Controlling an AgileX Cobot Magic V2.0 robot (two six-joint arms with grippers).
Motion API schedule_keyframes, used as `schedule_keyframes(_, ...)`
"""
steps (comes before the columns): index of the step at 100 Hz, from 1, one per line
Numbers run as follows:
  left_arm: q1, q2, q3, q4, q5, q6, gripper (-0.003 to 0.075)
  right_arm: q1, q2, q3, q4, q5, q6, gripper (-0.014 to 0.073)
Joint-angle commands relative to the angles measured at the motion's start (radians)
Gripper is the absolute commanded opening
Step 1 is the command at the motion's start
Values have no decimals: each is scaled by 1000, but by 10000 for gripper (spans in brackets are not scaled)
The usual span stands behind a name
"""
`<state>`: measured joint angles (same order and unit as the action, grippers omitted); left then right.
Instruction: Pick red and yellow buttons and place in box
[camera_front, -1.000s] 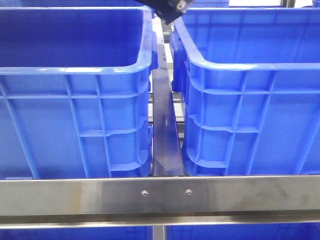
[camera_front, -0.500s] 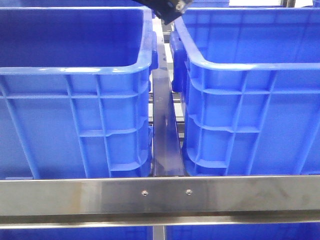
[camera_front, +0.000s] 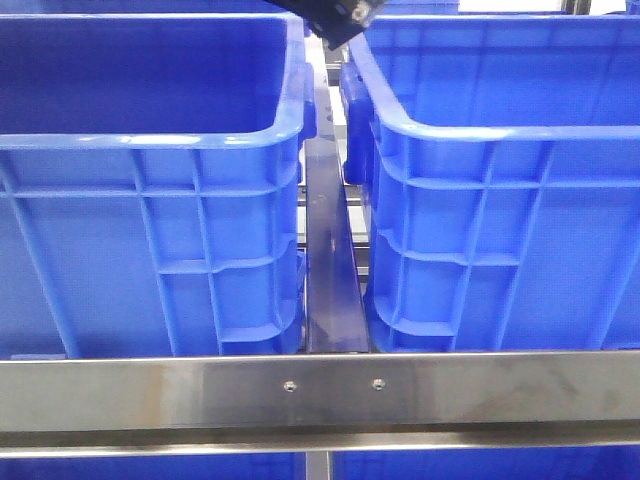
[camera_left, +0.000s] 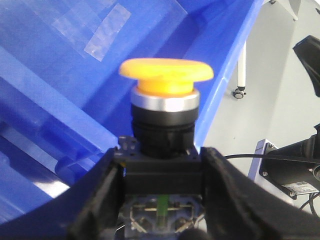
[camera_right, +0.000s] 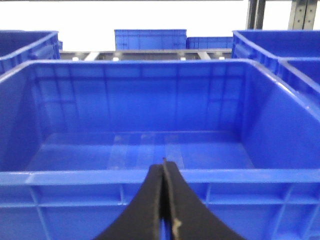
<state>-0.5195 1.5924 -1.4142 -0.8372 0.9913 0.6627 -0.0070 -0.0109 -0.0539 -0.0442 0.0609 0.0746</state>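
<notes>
In the left wrist view my left gripper (camera_left: 162, 165) is shut on the black square base of a yellow button (camera_left: 166, 75). The button has an orange-yellow mushroom cap, a silver ring and a black body, and stands upright between the fingers (camera_left: 100, 190). A blue box (camera_left: 75, 75) with clear tape patches inside lies behind it. No red button shows. My right gripper (camera_right: 163, 167) is shut and empty, just outside the near rim of an empty blue box (camera_right: 150, 177). The front view shows two blue boxes, left (camera_front: 150, 137) and right (camera_front: 500, 135).
A steel rail (camera_front: 330, 390) crosses the front, and a narrow metal bar (camera_front: 328, 250) runs between the two boxes. A black arm part (camera_front: 335, 18) hangs at the top edge over the gap. More blue crates (camera_right: 150, 39) stand behind. Grey floor and cables (camera_left: 280, 125) lie beside the blue box in the left wrist view.
The black arm part at the top of the front view has stayed almost still. The boxes have not moved.
</notes>
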Motion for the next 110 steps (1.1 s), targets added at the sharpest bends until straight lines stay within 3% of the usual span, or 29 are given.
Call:
schedule_keyframes(1,-10,-36,-32,-64,-19,4,177,-3,-21,-82,1,48,-7,-68)
schedule_keyframes(30,-10,-36,-32,-64,-19,4,177,-3,104,-309,1,408,-7,-68)
schedule_keyframes(58,-10,-36,-32,-64,-19,4,177,-3,377,-528,2,759,-7,-67)
schedule_keyframes(73,-10,-36,-32,-64,-19,4,177,-3,509,-612,28,862,-7,-39)
schedule_keyframes(87,-10,-36,-32,-64,-19,4,177,-3,574,-655,78,870,-7,164)
schedule_keyframes(102,-10,-36,-32,-64,-19,4,177,-3,587,-658,94,871,-7,526)
schedule_keyframes(110,-10,-36,-32,-64,-19,4,177,-3,587,-658,99,871,-7,619)
